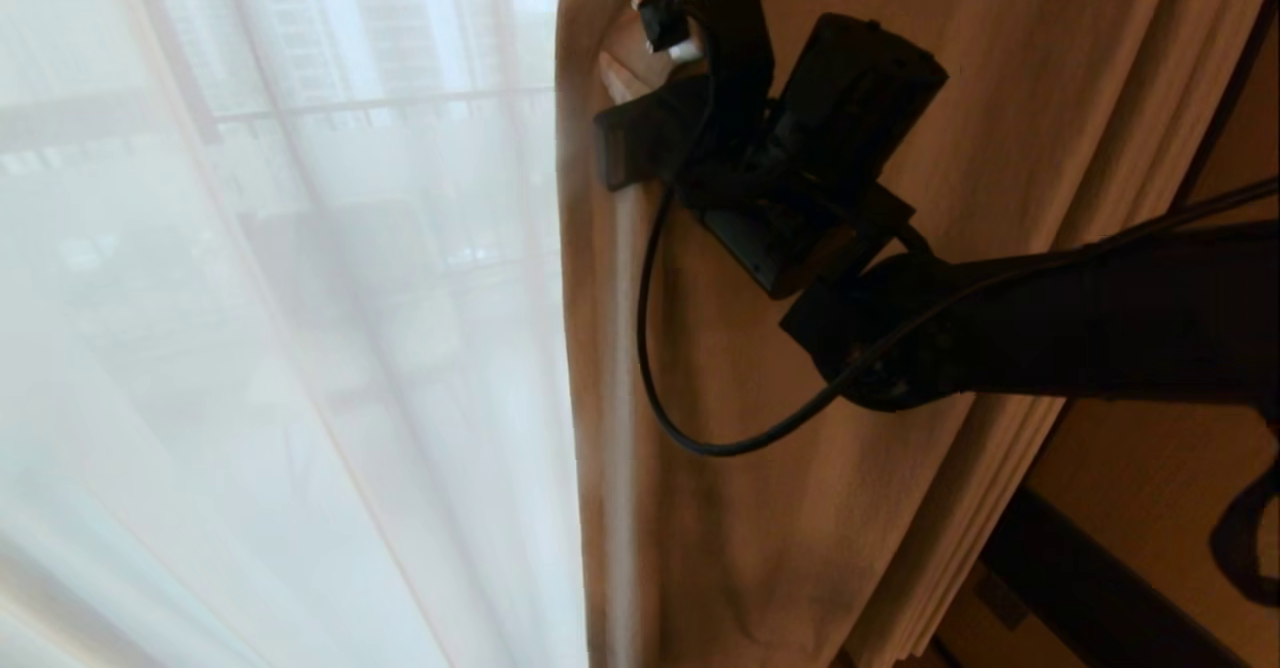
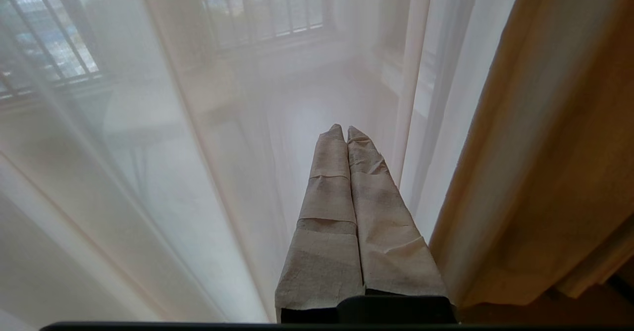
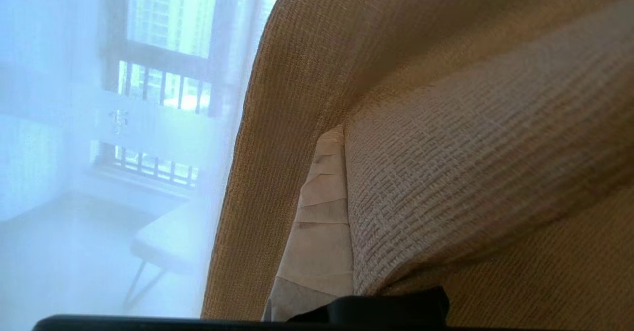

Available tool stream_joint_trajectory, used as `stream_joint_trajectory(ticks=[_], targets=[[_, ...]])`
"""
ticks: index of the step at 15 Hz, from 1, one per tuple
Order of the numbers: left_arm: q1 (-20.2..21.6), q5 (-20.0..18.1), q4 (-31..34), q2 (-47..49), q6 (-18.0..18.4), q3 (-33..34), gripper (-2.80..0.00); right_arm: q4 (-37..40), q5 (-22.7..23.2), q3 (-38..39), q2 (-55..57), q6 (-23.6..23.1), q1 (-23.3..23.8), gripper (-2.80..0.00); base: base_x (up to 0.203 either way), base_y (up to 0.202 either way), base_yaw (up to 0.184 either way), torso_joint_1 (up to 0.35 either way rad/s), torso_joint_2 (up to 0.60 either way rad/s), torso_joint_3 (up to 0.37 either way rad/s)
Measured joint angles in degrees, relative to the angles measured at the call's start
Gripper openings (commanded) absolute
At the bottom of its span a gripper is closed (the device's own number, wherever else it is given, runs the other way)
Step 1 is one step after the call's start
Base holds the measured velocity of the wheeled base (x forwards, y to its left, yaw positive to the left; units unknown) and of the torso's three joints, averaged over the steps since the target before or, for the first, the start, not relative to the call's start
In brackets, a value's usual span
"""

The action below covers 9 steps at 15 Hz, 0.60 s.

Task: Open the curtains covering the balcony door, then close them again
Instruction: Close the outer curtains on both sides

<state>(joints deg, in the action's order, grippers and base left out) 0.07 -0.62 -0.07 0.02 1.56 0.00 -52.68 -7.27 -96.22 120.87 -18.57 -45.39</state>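
The curtains hang in two layers: thin white sheers on the left and thick beige woven drapes on the right. My right gripper is high at the drape's leading edge, shut on a fold of it. In the right wrist view one taped finger shows and the drape fold hides the other. Through the sheers I see the balcony door's frosted strip and dark frame. My left gripper points at the sheers, shut and empty, with the drape's edge beside it.
A black cable loops down from my right wrist in front of the drape. A dark baseboard or frame runs at the lower right. Behind the sheers stand a pale stool and a farther window with railing bars.
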Motion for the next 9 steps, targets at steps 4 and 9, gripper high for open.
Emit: stream_joint_trajectory(ticks=[4, 9], targets=[[0.0, 0.0, 0.0, 0.0, 0.0, 0.0, -2.8, 0.9, -0.3, -1.3, 1.9, -0.1, -1.4, -2.8, 0.0, 0.0, 0.0, 0.0, 0.0, 0.0], [0.0, 0.0, 0.0, 0.0, 0.0, 0.0, -2.8, 1.8, -0.9, -3.9, 4.2, -0.4, -3.3, -2.8, 0.0, 0.0, 0.0, 0.0, 0.0, 0.0]])
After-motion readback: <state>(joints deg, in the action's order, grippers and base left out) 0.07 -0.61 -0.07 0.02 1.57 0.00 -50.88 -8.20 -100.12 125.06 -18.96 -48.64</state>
